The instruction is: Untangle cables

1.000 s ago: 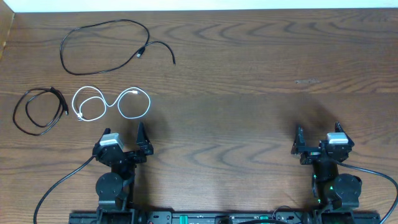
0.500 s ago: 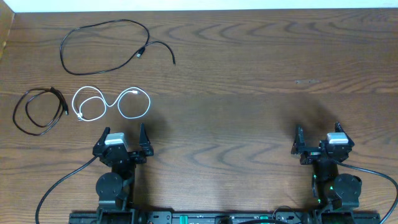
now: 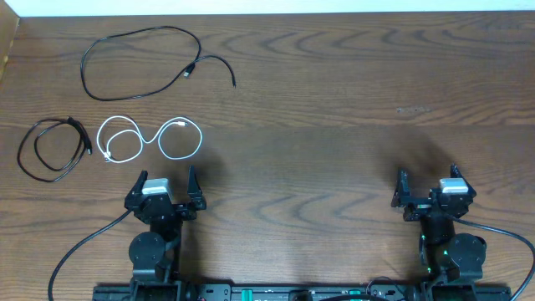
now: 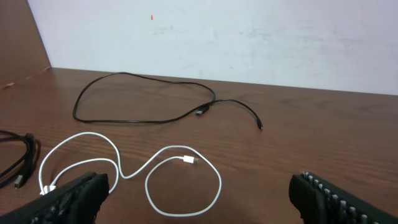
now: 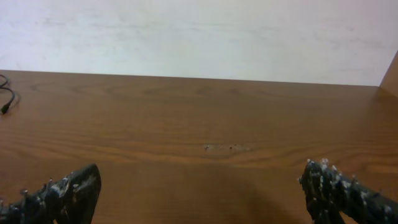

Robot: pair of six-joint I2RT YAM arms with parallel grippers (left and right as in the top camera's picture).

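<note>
The 3 cables lie on the left of the worktop (image 3: 334, 100), none touching another. A long black cable (image 3: 191, 72) is at the far side, a coiled black cable (image 3: 73, 125) sits near the left edge, and a white cable (image 3: 150, 139) just beside it bends into 2 loops. The left gripper (image 3: 164, 188) and right gripper (image 3: 428, 186) sit near their bases, jaws apart and empty. We judge the sorting all but done. Any tidying of the white loops should pinch 1 plug end and draw it rightward, away from the coil.
</note>
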